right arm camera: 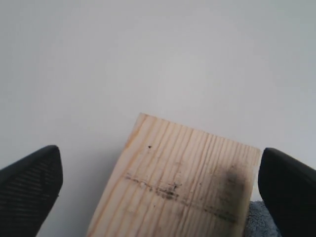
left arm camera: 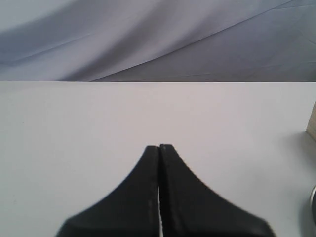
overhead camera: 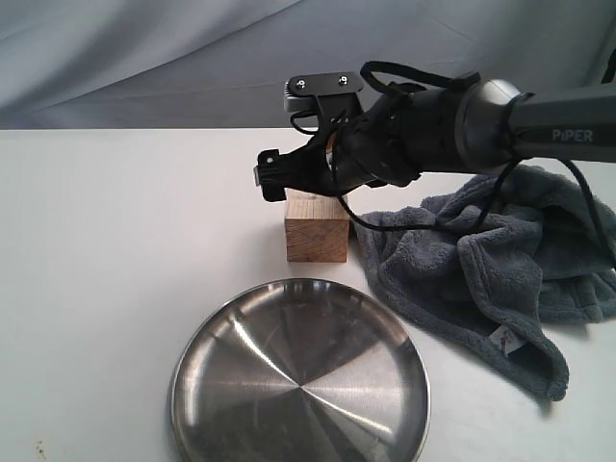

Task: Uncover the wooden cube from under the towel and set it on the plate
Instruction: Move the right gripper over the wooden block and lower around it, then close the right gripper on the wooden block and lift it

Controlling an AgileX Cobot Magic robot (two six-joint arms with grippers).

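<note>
Right fingers (right arm camera: 29, 190) splayed, seemingly hovering over wooden cube (right arm camera: 182, 182)

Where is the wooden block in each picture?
Exterior view: the wooden cube stands on the white table, just behind the plate and left of the towel.
Left wrist view: only a pale sliver shows at the frame's edge, probably the cube.
Right wrist view: it is seen close up, between the fingers of the open right gripper.
Shared landmark: the white table, in all three views.
</note>
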